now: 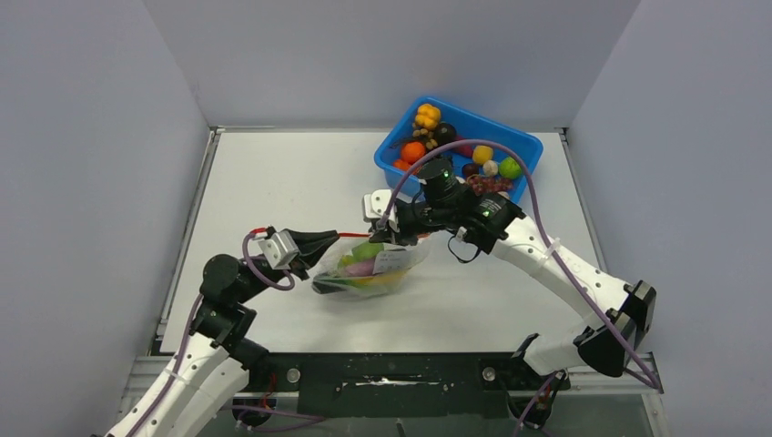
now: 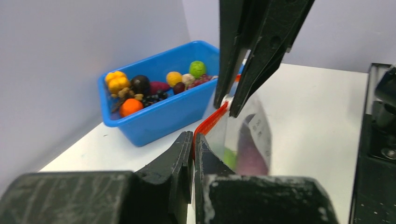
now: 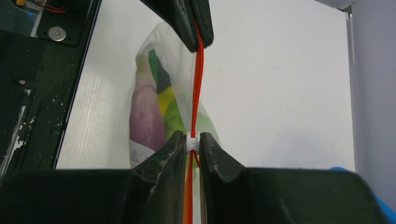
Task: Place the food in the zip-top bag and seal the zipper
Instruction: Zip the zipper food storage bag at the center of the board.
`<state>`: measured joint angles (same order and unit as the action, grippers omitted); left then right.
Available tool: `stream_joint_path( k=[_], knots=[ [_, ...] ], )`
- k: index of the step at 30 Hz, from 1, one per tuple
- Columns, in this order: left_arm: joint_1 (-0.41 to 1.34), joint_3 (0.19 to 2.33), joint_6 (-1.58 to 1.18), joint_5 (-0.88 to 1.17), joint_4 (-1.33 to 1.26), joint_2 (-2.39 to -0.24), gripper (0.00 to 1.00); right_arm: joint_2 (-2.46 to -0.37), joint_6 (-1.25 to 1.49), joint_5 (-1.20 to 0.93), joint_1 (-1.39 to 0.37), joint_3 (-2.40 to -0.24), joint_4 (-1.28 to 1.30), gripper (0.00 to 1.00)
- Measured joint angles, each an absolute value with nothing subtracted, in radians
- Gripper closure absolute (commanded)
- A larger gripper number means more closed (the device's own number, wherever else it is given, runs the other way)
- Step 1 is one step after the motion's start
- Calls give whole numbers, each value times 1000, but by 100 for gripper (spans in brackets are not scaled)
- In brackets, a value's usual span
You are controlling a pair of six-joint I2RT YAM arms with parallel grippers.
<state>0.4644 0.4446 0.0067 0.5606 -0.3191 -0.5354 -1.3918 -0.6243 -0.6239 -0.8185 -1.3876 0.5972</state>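
Since the food (image 3: 145, 116) already sits inside the zip-top bag (image 1: 369, 269), which is held by its top edge just off the centre of the table (image 1: 273, 182) toward 6 o'clock, the step in hand looks like the sealing. The left gripper (image 1: 332, 239) is at the bag's 9 o'clock, its jaws pressed together on the end of the zipper (image 3: 197, 84). The right gripper (image 1: 382, 234) is at the bag's 12 o'clock, its jaws nearly closed on the small white slider (image 3: 192, 141).

To do this well, I judge the left arm should act as a fixed anchor while the right draws the slider straight along the strip. The strip should be kept taut and level so the slider neither pops out of the pinch nor twists the track. A sideways pull would likely buckle the thin plastic. How much of the track is already joined I cannot tell.

Both wrist views show the slider, the right one with the strip running as a tight line up to the left gripper at 12 o'clock and purple and green pieces behind the film. The left wrist view shows its own tips clamped on the red edge. It also gives a close look at the blue bin (image 2: 159, 114) of spare toys at 10 o'clock. The overhead view adds the layout: the bin is at the table's 1 o'clock, apart from the bag.
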Motion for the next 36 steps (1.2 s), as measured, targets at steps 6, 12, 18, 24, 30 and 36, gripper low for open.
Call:
stream_joint_path(
  k=[6,12,18,24,30,36],
  knots=[
    [465,483,72,467,-227,-497,100,-1331,-623,-568,-786,-1381,639,99],
    [465,487,101,440,-175,-484,100,-1272,-614,-539,-764,-1342,662,99],
    [465,498,124,403,-141,-484,100,-1241,-601,-507,-745,-1320,688,99],
    [465,513,141,361,-113,-485,100,-1194,-587,-481,-732,-1293,700,99],
    [465,515,146,330,-89,-487,100,-1168,-572,-474,-723,-1274,714,99],
    [465,525,156,302,-80,-496,100,-1160,-564,-461,-712,-1261,717,99]
  ],
)
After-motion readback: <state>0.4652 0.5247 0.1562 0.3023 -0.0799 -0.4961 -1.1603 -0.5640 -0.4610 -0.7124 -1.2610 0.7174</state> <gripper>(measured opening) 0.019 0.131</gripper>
